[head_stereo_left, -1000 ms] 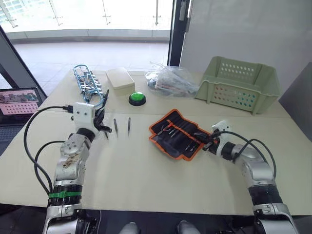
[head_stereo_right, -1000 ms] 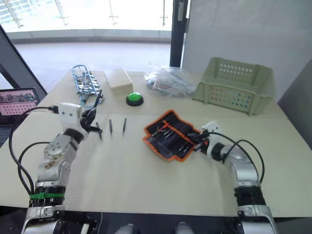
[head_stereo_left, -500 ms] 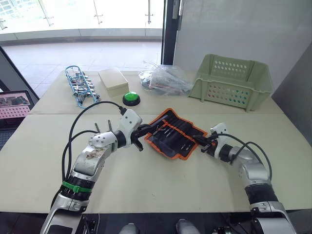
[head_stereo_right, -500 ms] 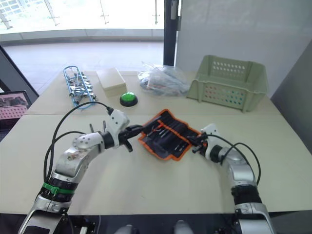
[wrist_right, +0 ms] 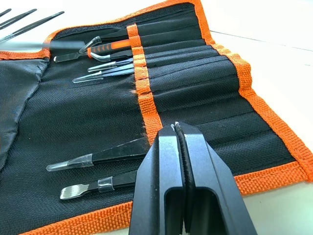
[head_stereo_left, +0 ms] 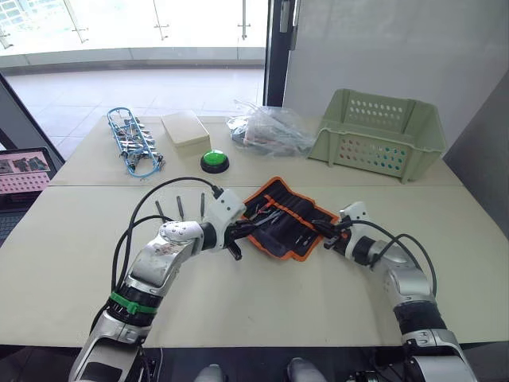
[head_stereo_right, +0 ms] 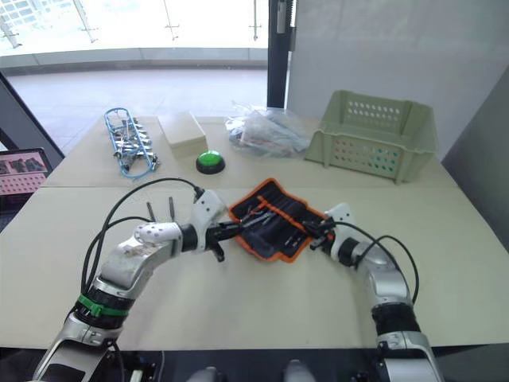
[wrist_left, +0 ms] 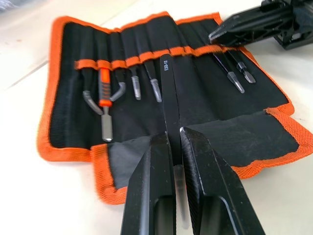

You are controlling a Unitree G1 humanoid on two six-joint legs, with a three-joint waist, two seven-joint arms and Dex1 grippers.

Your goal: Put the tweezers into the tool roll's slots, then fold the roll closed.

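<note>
Three loose tweezers point(head_stereo_left: 179, 207) left lying on the table point(head_stereo_left: 262, 302) beside the open tool roll point(head_stereo_left: 282, 216), green basket point(head_stereo_left: 383, 135) well behind. Left gripper point(wrist_left: 174, 139) clamped on one tweezer point(wrist_left: 168, 93), pointing at the slots point(wrist_left: 146, 55). Right gripper point(wrist_right: 179, 134) pinched on the roll's right edge.
</note>
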